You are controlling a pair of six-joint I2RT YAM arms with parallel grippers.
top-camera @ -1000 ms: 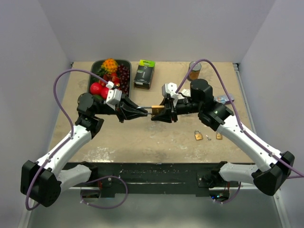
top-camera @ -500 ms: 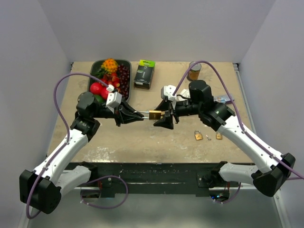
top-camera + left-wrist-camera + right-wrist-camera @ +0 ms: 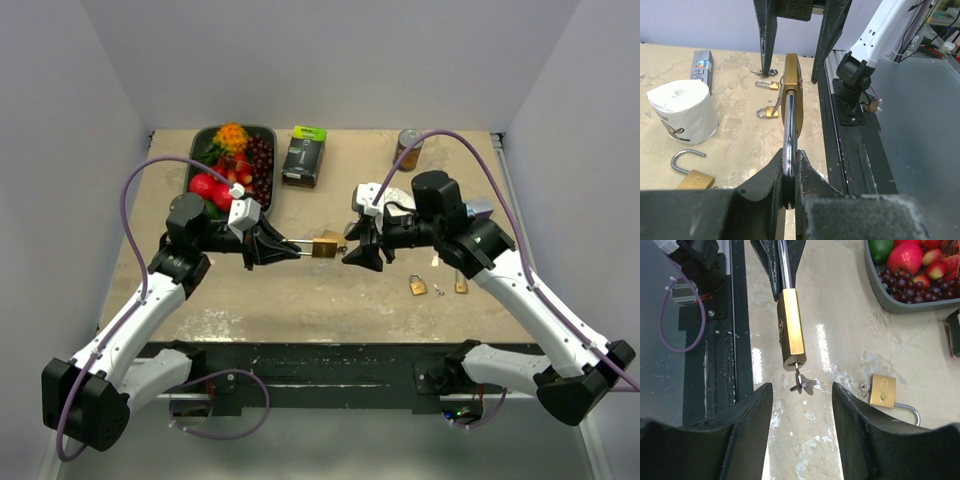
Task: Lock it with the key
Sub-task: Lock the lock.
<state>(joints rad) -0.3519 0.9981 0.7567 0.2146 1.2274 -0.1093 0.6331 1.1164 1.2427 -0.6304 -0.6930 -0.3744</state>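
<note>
brass padlock (image 3: pixel 325 244) held in the air, key (image 3: pixel 801 383) in its keyhole
the left gripper (image 3: pixel 290 246) pinches the padlock's steel shackle (image 3: pixel 788 135), holding it level above the table (image 3: pixel 330 300) between the two arms. the key sticks out of the body's far end. the right gripper (image 3: pixel 802 390) faces it, fingers spread on either side, touching neither key nor padlock.

Left arm (image 3: pixel 140 305) extended inward, left fingers (image 3: pixel 766 181) pinched on padlock (image 3: pixel 791 85); right arm (image 3: pixel 530 295) opposite, right fingers (image 3: pixel 747 440) spread.
</note>
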